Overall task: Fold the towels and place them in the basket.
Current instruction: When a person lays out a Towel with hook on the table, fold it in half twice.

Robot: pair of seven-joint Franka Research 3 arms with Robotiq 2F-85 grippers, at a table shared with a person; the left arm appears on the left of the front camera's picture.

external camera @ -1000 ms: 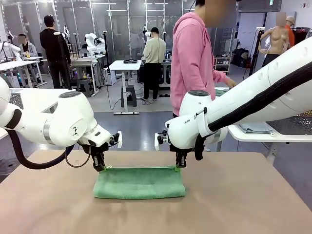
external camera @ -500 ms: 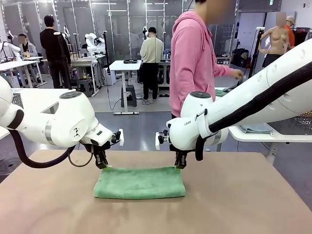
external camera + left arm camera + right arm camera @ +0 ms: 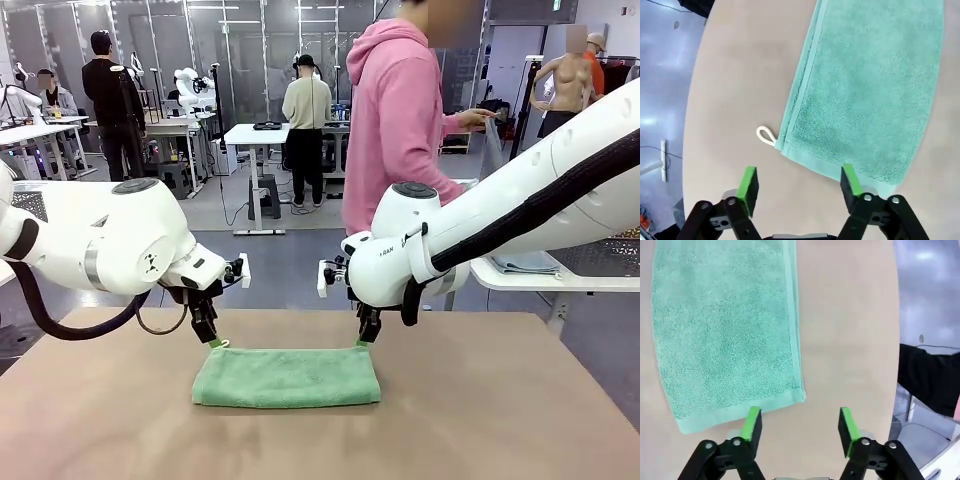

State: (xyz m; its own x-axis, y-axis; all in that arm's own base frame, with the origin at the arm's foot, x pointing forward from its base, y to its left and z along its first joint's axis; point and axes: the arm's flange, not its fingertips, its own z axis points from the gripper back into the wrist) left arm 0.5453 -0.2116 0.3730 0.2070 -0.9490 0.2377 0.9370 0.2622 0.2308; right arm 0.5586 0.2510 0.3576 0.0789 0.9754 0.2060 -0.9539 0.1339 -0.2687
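A green towel (image 3: 287,376) lies folded flat on the table, a long strip across the middle. My left gripper (image 3: 211,338) hovers just above its far left corner, open. In the left wrist view the left gripper (image 3: 799,184) has nothing between its green pads, and the towel (image 3: 865,85) with its white cord loop (image 3: 765,135) lies just beyond them. My right gripper (image 3: 366,337) hangs open above the far right corner. In the right wrist view the right gripper (image 3: 799,426) stands wide apart over the towel (image 3: 725,325) corner. The basket is out of view.
A person in a pink hoodie (image 3: 395,120) stands at the table's far side, turned right, holding a grey cloth (image 3: 493,140) up. A white side table (image 3: 545,275) with folded cloth stands at the right. Bare tabletop (image 3: 500,410) surrounds the towel.
Both grippers have let go of the towel's far corners, opened and risen slightly. The towel's far edge has settled flat. The person has lifted a grey cloth higher.
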